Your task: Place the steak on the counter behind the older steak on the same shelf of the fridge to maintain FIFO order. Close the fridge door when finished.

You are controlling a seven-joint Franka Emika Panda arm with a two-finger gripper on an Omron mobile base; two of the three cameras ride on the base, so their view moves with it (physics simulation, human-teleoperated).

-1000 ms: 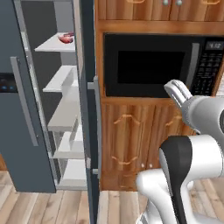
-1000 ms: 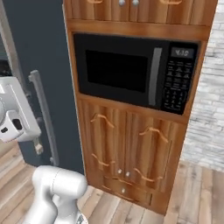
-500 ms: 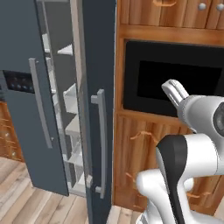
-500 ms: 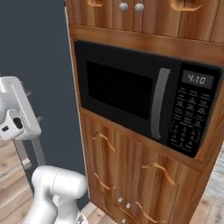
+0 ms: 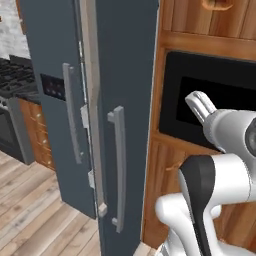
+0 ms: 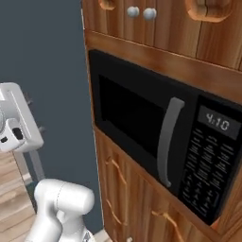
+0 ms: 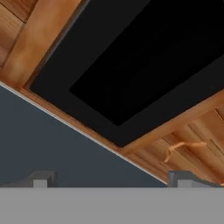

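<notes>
Fridge (image 5: 135, 75): tall slate-grey cabinet at left of scene, just beside the wooden cabinetry. Fridge door (image 5: 52, 100): right panel with grey bar handle, standing wide open. Microwave (image 6: 156, 137): black, built into the brown cupboards at right. Gripper (image 7: 111, 177): raised before the microwave's lower edge, jaws spread wide, holding nothing. Stove (image 5: 12, 80): black, far left.

Brown wooden cabinets (image 6: 142, 198) frame a built-in black microwave (image 6: 156, 137), its display reading 4:10, with round knobs (image 6: 141, 12) on the cupboards above. Pale wood plank floor (image 5: 35, 210) runs left toward a black stove (image 5: 12, 80) against a grey brick wall (image 5: 9, 30).
</notes>
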